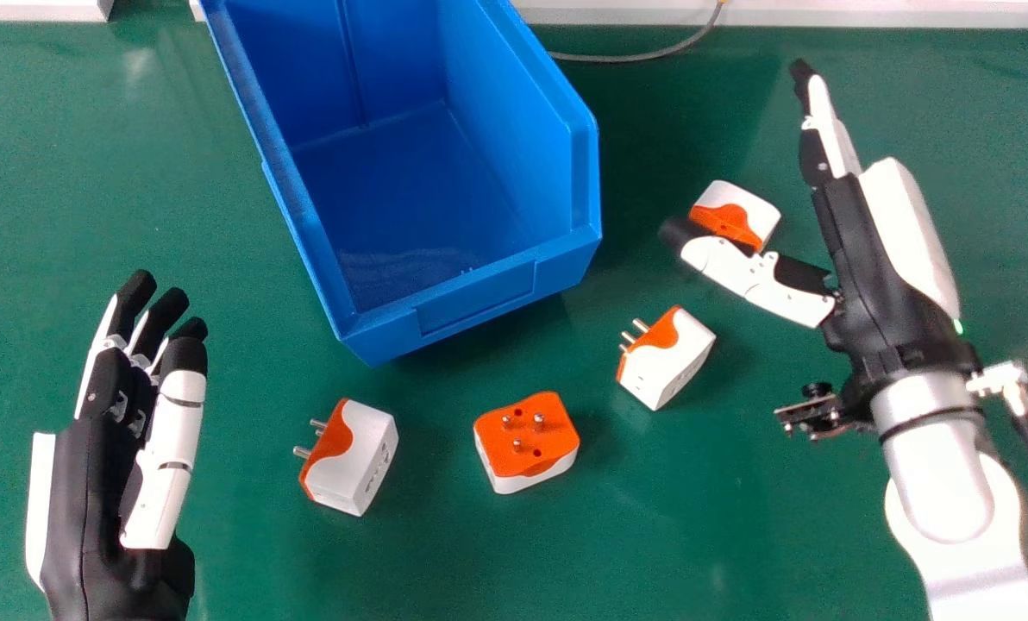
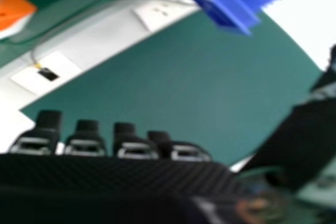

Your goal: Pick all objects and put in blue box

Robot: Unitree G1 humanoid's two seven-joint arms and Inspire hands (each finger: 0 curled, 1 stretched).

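Observation:
My right hand (image 1: 876, 250) is at the right in the head view, fingers straight and thumb out, holding nothing; its fingertips (image 2: 86, 127) line the lower edge of the right hand view. The thumb partly covers a white and orange adapter (image 1: 760, 214). Nearer lie a second adapter (image 1: 671, 362), a third with pins up (image 1: 527, 440) and a fourth (image 1: 359, 457) further left. The blue box (image 1: 479, 297) stands behind them with a bare floor; its edge (image 2: 223, 3) and an adapter (image 2: 13, 11) show in the right hand view. My left hand (image 1: 91, 483) is open at the left.
A grey cable (image 1: 635, 59) runs over the green table (image 1: 652, 535) behind the box, near a white ledge (image 1: 824, 14) along the far edge. A white panel with a socket (image 2: 163, 14) appears in the right hand view.

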